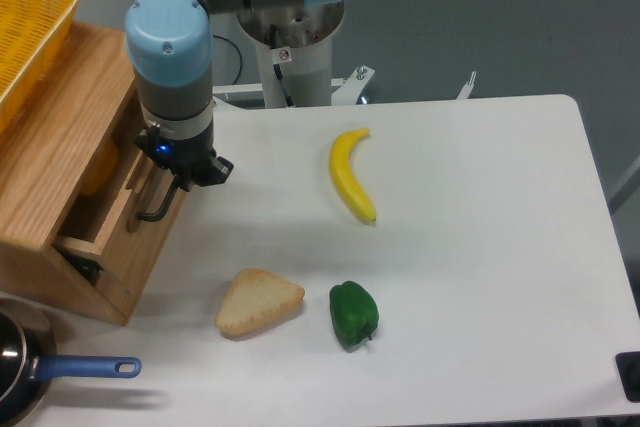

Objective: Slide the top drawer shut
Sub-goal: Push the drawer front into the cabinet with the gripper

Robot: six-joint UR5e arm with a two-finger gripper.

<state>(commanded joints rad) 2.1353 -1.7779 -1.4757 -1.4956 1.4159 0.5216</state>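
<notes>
Light-oak top drawer (pixel 120 237), black handle (pixel 160 202); yellow banana (pixel 350 175).

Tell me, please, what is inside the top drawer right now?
Inside the top drawer, only a sliver of something yellow shows through the narrow gap. The cabinet top covers the rest, so nothing else inside can be seen.

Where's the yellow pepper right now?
The yellow pepper sits inside the nearly shut top drawer at the camera view's left, mostly hidden under the cabinet top, just left of the gripper at the black handle.
</notes>
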